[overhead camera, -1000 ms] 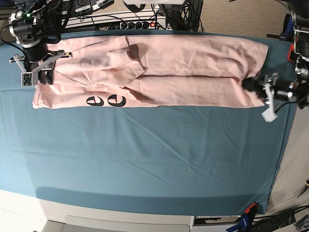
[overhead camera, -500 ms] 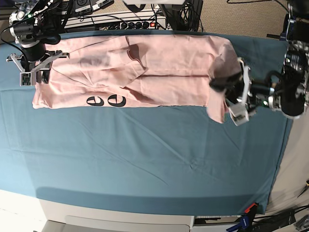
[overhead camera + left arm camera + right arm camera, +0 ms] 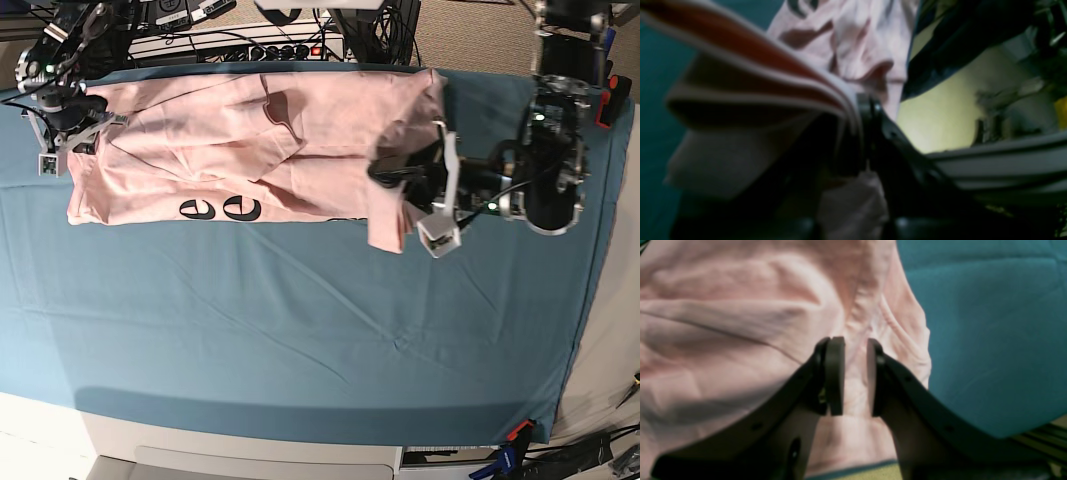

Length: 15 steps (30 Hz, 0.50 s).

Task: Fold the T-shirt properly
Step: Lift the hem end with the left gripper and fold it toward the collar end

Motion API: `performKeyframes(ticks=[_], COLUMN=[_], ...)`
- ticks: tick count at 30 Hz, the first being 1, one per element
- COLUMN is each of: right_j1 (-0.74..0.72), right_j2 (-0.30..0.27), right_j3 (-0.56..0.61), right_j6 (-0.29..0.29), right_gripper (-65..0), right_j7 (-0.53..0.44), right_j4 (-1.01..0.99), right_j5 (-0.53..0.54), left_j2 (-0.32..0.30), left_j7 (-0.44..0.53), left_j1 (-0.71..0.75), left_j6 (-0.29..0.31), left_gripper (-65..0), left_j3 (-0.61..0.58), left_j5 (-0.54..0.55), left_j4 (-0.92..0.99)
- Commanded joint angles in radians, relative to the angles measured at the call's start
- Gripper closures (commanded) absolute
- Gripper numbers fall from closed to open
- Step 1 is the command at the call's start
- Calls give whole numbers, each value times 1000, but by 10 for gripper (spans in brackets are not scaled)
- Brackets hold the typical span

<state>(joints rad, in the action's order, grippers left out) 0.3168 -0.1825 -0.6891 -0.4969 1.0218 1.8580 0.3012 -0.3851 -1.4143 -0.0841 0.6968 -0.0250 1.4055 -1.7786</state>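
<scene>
The pale pink T-shirt (image 3: 250, 150) lies as a long band across the far half of the teal table cloth (image 3: 300, 330), with black lettering (image 3: 220, 209) at its near edge. My left gripper (image 3: 390, 172) is shut on the shirt's right end, which it holds lifted and doubled over toward the middle. In the left wrist view the fabric layers (image 3: 773, 86) drape over the left gripper (image 3: 865, 106). My right gripper (image 3: 60, 132) is at the shirt's far left end. In the right wrist view the right gripper (image 3: 855, 373) has narrow-set jaws, and the T-shirt (image 3: 740, 340) lies below them.
A power strip and cables (image 3: 250, 45) run behind the table's far edge. The left arm's bulky body (image 3: 550, 170) hangs over the right side of the cloth. An orange clamp (image 3: 517, 432) grips the cloth's near right corner.
My left gripper has carried the shirt's right end leftward, from the table's right side to about mid-shirt. My right gripper has shifted a little down and left.
</scene>
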Motion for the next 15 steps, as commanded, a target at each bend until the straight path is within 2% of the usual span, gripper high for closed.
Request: performKeyframes(ticks=[1,15], right_j1=[-12,-34], right_j2=[-18,-34], right_j3=[-5,-5], right_j6=[0,0], right_gripper=[-124,-124], right_j7=[-20,-24], right_j4=[8,5], right_j5=[9,24], left_j2=[11,275], left_j7=[18,18], left_j1=[-19,-31], left_j6=[1,1], left_gripper=[0,0], left_j3=[7,-8], left_j5=[21,-31], left_j4=[0,194])
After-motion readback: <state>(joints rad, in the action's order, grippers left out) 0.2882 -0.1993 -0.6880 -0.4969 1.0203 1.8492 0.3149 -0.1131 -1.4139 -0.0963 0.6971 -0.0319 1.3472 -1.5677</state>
